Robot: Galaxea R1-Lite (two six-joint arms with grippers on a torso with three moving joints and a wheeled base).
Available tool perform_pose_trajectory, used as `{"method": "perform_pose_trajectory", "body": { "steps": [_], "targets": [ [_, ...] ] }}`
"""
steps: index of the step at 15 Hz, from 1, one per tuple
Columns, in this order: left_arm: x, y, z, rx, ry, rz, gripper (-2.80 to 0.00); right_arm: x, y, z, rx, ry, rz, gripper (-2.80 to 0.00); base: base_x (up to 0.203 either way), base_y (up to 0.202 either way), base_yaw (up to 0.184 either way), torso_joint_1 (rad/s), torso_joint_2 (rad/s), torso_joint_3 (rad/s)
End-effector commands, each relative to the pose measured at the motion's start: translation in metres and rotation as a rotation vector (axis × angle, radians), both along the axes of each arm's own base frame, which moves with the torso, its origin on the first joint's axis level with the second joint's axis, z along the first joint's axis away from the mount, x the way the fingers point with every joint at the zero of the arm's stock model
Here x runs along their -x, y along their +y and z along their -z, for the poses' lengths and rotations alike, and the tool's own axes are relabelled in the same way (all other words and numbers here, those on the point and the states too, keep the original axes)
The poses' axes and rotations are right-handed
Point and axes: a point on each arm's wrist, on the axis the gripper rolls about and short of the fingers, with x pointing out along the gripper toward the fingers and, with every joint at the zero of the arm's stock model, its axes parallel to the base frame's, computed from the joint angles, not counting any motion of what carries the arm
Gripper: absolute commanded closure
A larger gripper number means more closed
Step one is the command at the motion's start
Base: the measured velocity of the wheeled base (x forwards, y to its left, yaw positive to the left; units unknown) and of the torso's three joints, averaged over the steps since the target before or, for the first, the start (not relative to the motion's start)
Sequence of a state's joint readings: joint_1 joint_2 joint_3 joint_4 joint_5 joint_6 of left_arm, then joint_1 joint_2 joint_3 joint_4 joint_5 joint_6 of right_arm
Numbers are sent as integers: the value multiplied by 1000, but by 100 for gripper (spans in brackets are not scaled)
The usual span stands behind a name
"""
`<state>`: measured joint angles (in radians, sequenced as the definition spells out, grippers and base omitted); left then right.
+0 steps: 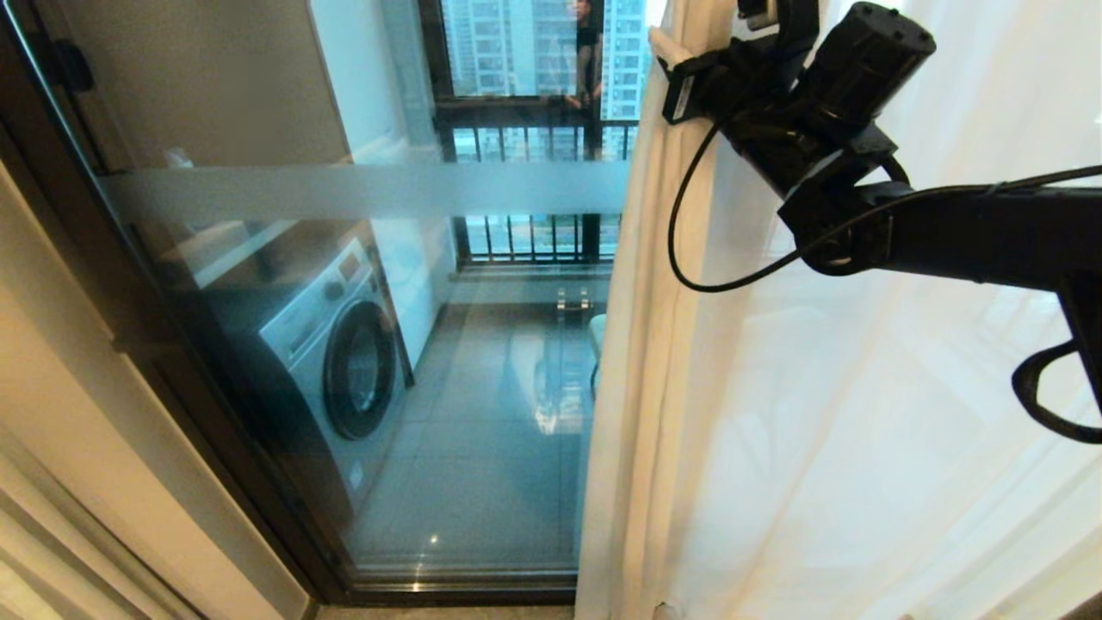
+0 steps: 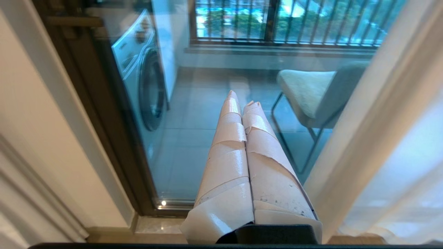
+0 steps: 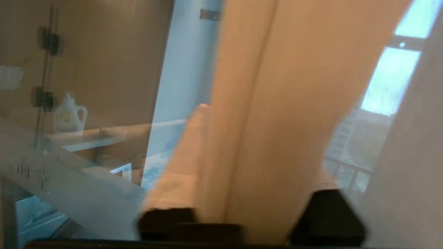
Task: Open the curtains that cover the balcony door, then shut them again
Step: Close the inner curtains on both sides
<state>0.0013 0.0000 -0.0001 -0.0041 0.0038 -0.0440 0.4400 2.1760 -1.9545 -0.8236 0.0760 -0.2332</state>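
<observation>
The cream curtains (image 1: 818, 387) hang over the right half of the view, their leading edge near the middle. To the left the balcony door (image 1: 387, 189) is uncovered: glass with a frosted band in a black frame. My right gripper (image 1: 680, 52) is raised at the curtain's leading edge, high up. In the right wrist view a fold of curtain (image 3: 277, 103) hangs between its spread jaws (image 3: 249, 145); one taped finger (image 3: 193, 145) shows and fabric hides the other. My left gripper (image 2: 242, 103) points at the glass low down, taped fingers pressed together and empty.
Behind the glass stand a washing machine (image 1: 344, 362), a chair (image 2: 311, 93) and a black balcony railing (image 1: 534, 129), with a person (image 1: 588, 52) reflected in the glass. A detergent bottle (image 3: 69, 114) sits on a shelf. A beige wall (image 1: 69, 430) borders the door on the left.
</observation>
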Motion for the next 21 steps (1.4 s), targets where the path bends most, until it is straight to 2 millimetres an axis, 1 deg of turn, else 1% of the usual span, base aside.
{"method": "perform_pose_trajectory", "body": {
  "steps": [1,4,5,8,11,14,15,16,18,21],
  "targets": [
    [0,0,0,0,0,-1,0,7,-3,-8,-8,-20,0,-280,0,0,0,0,0,0],
    [0,0,0,0,0,-1,0,20,-11,-23,-12,-31,5,-280,0,0,0,0,0,0],
    [0,0,0,0,0,-1,0,23,-14,-25,-9,-26,8,-280,0,0,0,0,0,0],
    [0,0,0,0,0,-1,0,44,-30,-33,2,-4,23,-280,0,0,0,0,0,0],
    [0,0,0,0,0,-1,0,73,-50,-38,13,22,42,-280,0,0,0,0,0,0],
    [0,0,0,0,0,-1,0,104,-67,-33,32,66,51,-280,0,0,0,0,0,0],
    [0,0,0,0,0,-1,0,109,-69,-33,33,69,52,-280,0,0,0,0,0,0],
    [0,0,0,0,0,-1,0,119,-74,-31,37,77,53,-280,0,0,0,0,0,0],
    [0,0,0,0,0,-1,0,146,-85,-25,44,95,54,-280,0,0,0,0,0,0],
    [0,0,0,0,0,-1,0,178,-98,-20,47,103,55,-280,0,0,0,0,0,0]
  ]
}}
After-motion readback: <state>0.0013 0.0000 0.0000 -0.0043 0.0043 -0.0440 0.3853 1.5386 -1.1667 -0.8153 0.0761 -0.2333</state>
